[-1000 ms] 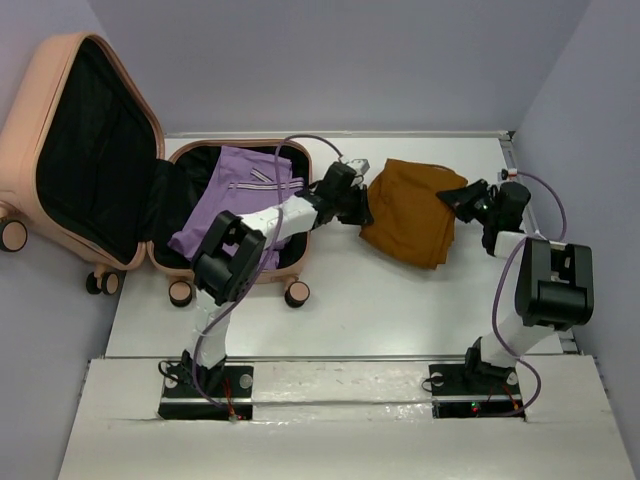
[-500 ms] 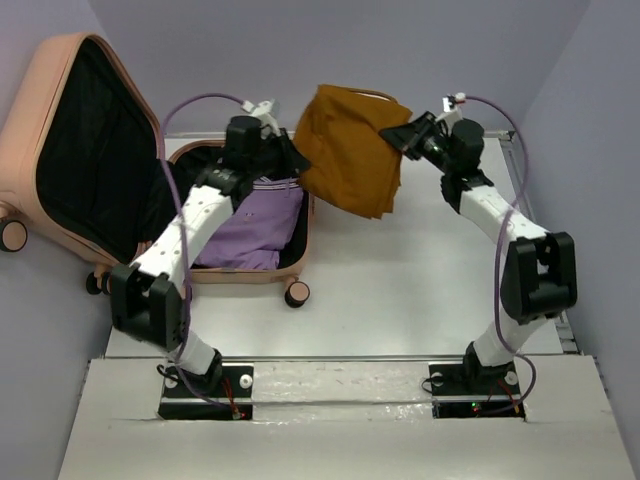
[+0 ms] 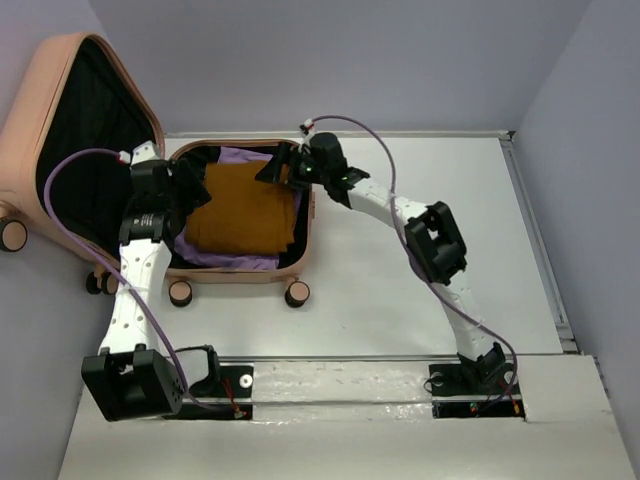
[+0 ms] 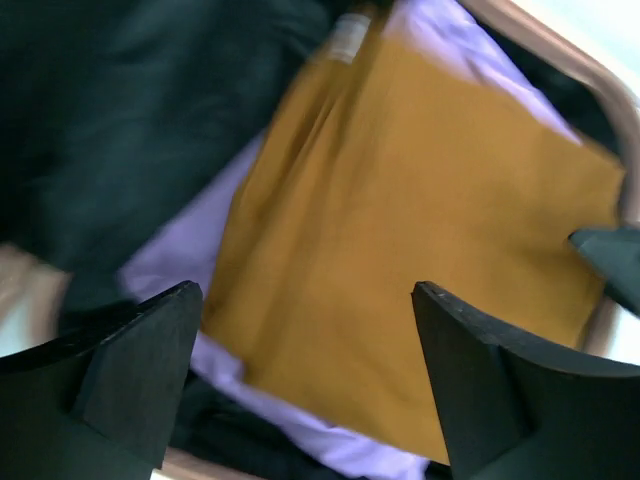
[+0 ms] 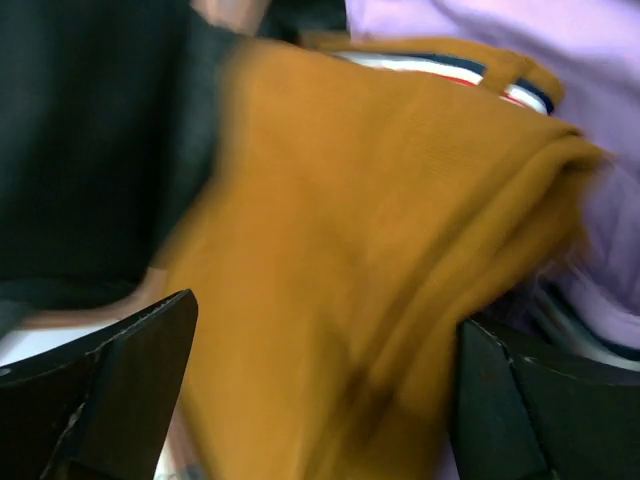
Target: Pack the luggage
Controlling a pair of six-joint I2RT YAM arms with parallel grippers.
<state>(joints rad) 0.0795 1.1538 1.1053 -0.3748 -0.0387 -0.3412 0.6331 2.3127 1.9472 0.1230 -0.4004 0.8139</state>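
Observation:
The peach-pink luggage (image 3: pixel 240 276) lies open at the table's left, its black-lined lid (image 3: pixel 22 110) raised. Inside, a folded mustard-brown cloth (image 3: pixel 245 205) rests on a purple cloth (image 3: pixel 232 257). My left gripper (image 3: pixel 188 188) hovers over the brown cloth's left edge, and my right gripper (image 3: pixel 276 168) is over its far right corner. In the left wrist view the left gripper (image 4: pixel 310 385) is open above the brown cloth (image 4: pixel 400 220), with purple cloth (image 4: pixel 190 260) showing beside it. In the right wrist view the right gripper (image 5: pixel 325 400) is open over the brown cloth (image 5: pixel 350 250).
The white table (image 3: pixel 430 230) stretches to the right of the luggage. The luggage's caster wheels (image 3: pixel 297 294) stick out along its near side. Purple walls close in on the left, back and right. Cables loop above both arms.
Both arms swung left, carrying the brown cloth from above the table into the luggage. It now lies on the purple cloth. Both grippers have opened and let it go.

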